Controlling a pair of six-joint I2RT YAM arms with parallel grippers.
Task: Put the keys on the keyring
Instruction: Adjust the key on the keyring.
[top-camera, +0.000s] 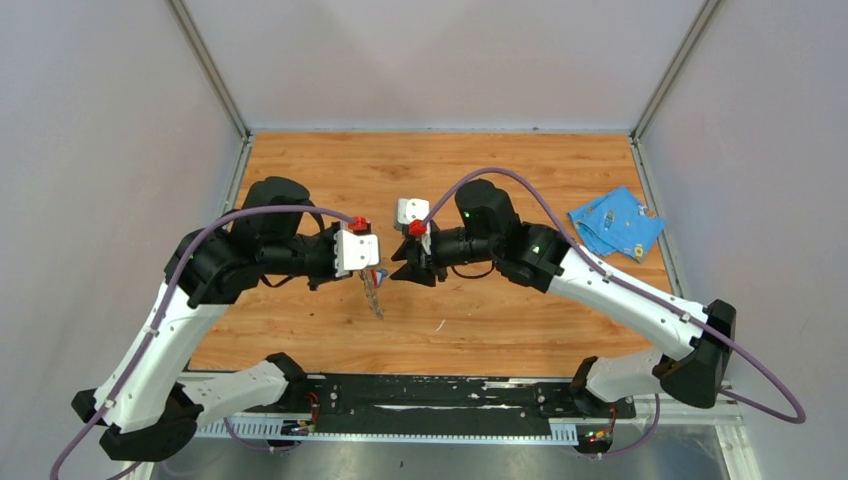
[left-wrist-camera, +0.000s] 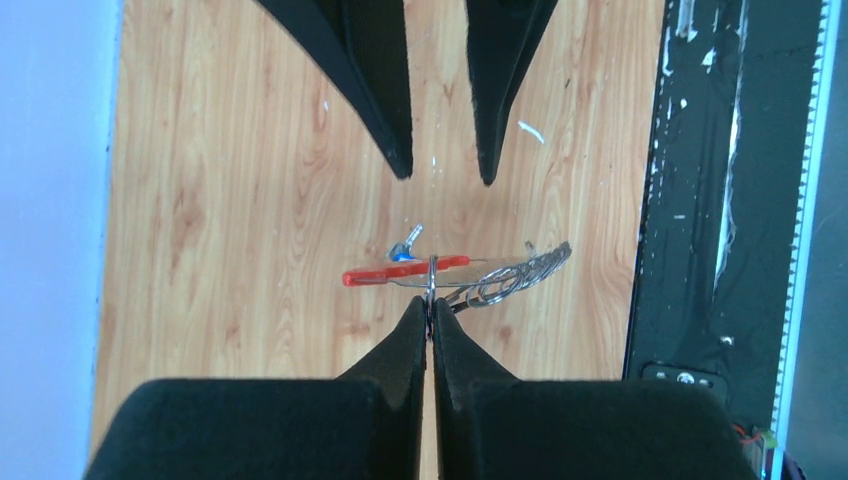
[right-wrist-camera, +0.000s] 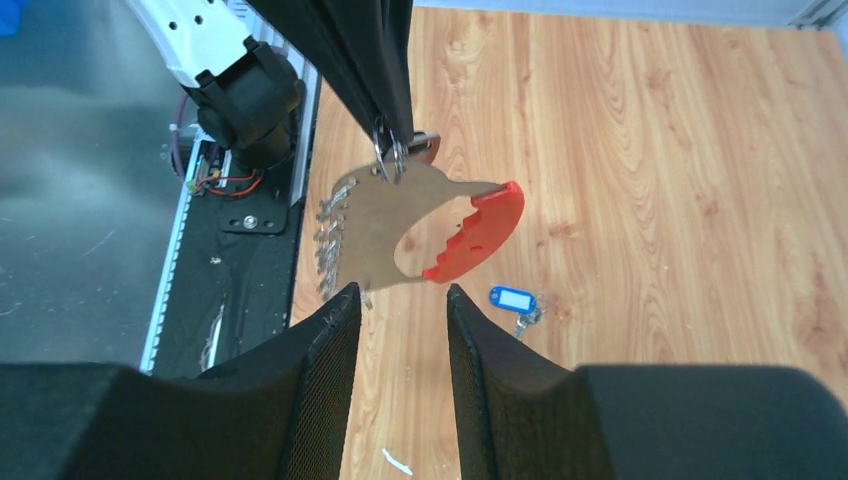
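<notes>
Keyring (right-wrist-camera: 370, 225) dull grey metal, red tip glossy plastic; table (right-wrist-camera: 650, 150) smooth grained wood; fingers (right-wrist-camera: 322, 350) matt black

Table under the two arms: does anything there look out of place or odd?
Yes. A blue-headed key lies loose on the table, apart from the keyring that hangs from the shut left jaws above it. A small white scrap also lies on the wood nearby.

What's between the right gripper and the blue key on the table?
The keyring: it hangs from the shut left gripper, straight ahead of the open right gripper. The blue key lies on the table just past the keyring's red end. Nothing else visible is in the way.
</notes>
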